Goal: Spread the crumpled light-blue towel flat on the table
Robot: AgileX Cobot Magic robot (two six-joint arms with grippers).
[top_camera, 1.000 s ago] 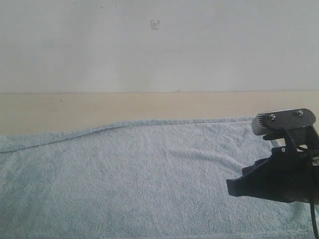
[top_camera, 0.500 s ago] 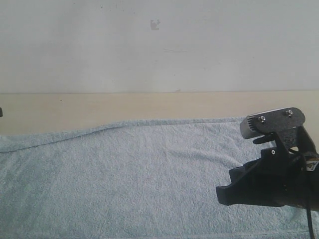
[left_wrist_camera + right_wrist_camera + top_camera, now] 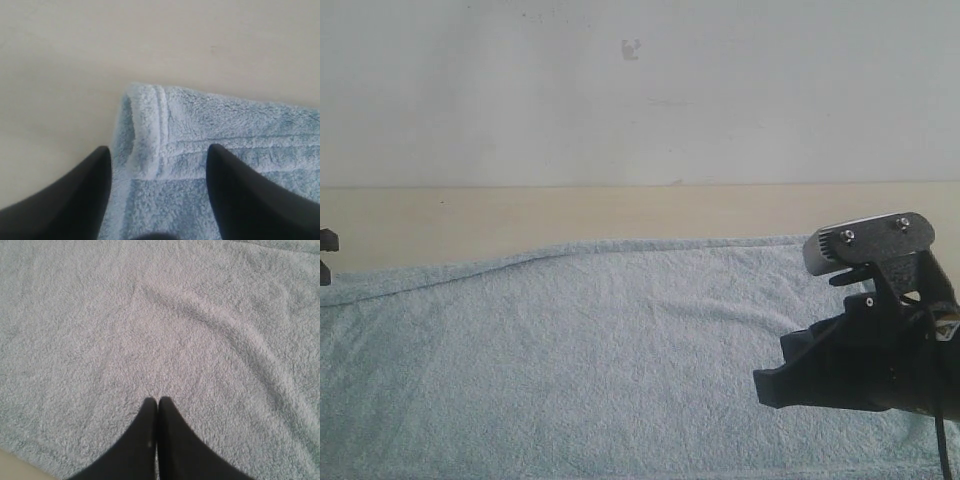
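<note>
The light-blue towel (image 3: 590, 350) lies spread across the beige table (image 3: 570, 215), filling the lower half of the exterior view, its far hem slightly wavy. In the left wrist view a towel corner (image 3: 145, 125) with its stitched hem is folded over on itself, and my left gripper (image 3: 157, 152) hovers open above it, one finger on each side. Only a dark tip of the left gripper (image 3: 326, 245) shows at the left edge outside. My right gripper (image 3: 158, 401) is shut with nothing in it, above the towel's (image 3: 150, 325) flat surface; the right arm (image 3: 870, 350) is at the right.
A plain white wall (image 3: 640, 90) rises behind the table. A strip of bare tabletop runs between the towel's far hem and the wall. A shallow crease (image 3: 225, 335) crosses the towel ahead of the right gripper.
The right arm shifted left over the towel, then held. The left gripper's tip has come into view at the left edge.
</note>
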